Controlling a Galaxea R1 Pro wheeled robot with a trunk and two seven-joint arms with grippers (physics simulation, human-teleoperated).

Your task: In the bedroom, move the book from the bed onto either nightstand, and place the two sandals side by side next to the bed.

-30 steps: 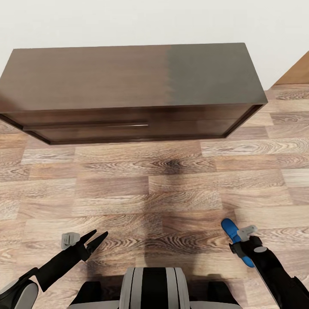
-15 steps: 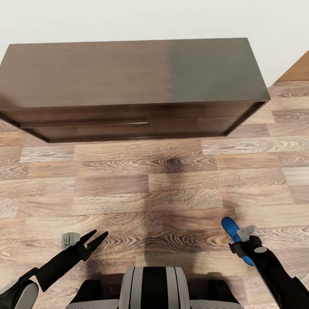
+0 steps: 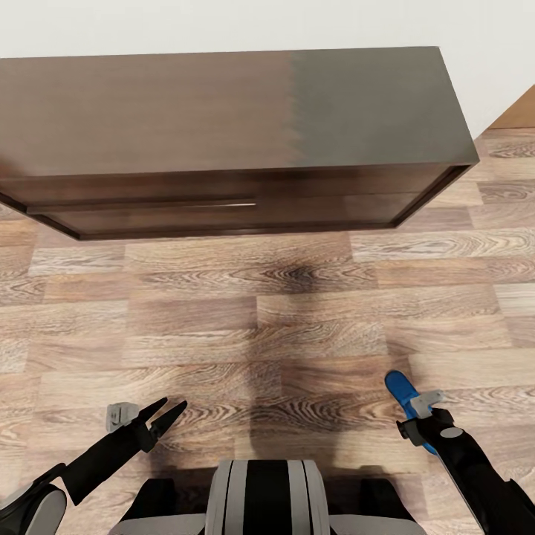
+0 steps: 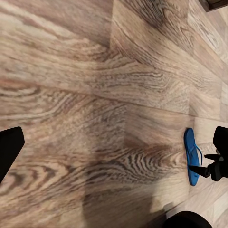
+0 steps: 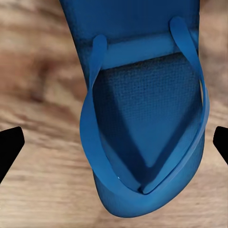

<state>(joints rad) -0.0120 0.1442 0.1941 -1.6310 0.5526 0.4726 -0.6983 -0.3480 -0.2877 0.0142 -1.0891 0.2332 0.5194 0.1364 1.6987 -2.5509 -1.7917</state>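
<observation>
Right gripper empty above one sandal before the cabinet.

Left gripper (image 3: 165,414) hung parted and empty above the plank floor (image 3: 297,327); right gripper (image 3: 417,420) was open above a blue sandal (image 3: 403,394). Farther off, a drawer cabinet (image 3: 223,141) stood against the wall (image 3: 223,26).

Even bright light; soft shadow on floor (image 3: 297,282); wrist views blurred.

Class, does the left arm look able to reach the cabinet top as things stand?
Probably not: the left pincer hangs low, with a wide stretch of floor between it and the cabinet.
</observation>
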